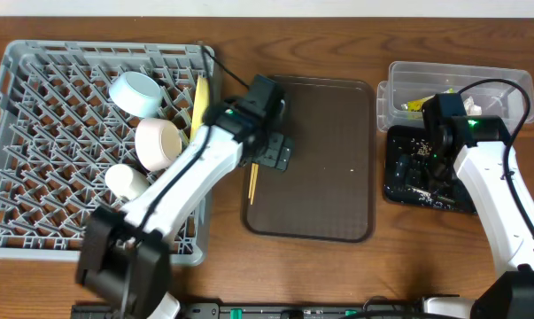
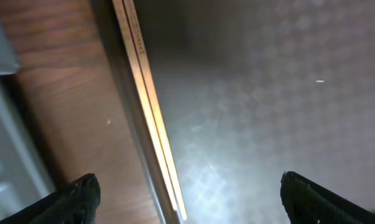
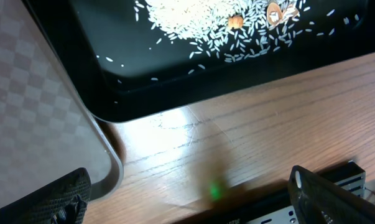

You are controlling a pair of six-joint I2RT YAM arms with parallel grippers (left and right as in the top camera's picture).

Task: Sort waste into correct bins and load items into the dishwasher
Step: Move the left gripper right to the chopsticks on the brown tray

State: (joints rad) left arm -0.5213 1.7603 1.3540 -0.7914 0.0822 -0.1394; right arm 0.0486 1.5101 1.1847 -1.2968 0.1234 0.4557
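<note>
The chopsticks lie along the left rim of the brown serving tray. In the left wrist view the chopsticks run between the fingers of my left gripper, which is open just above them. The grey dish rack holds the light blue bowl, the white bowl, the small white cup and the yellow plate on edge. My right gripper is open and empty over the table beside the black tray, which holds rice crumbs.
The clear tub at the back right holds the snack wrapper and white tissue. The black tray sits in front of it. The brown tray's corner lies left of my right gripper.
</note>
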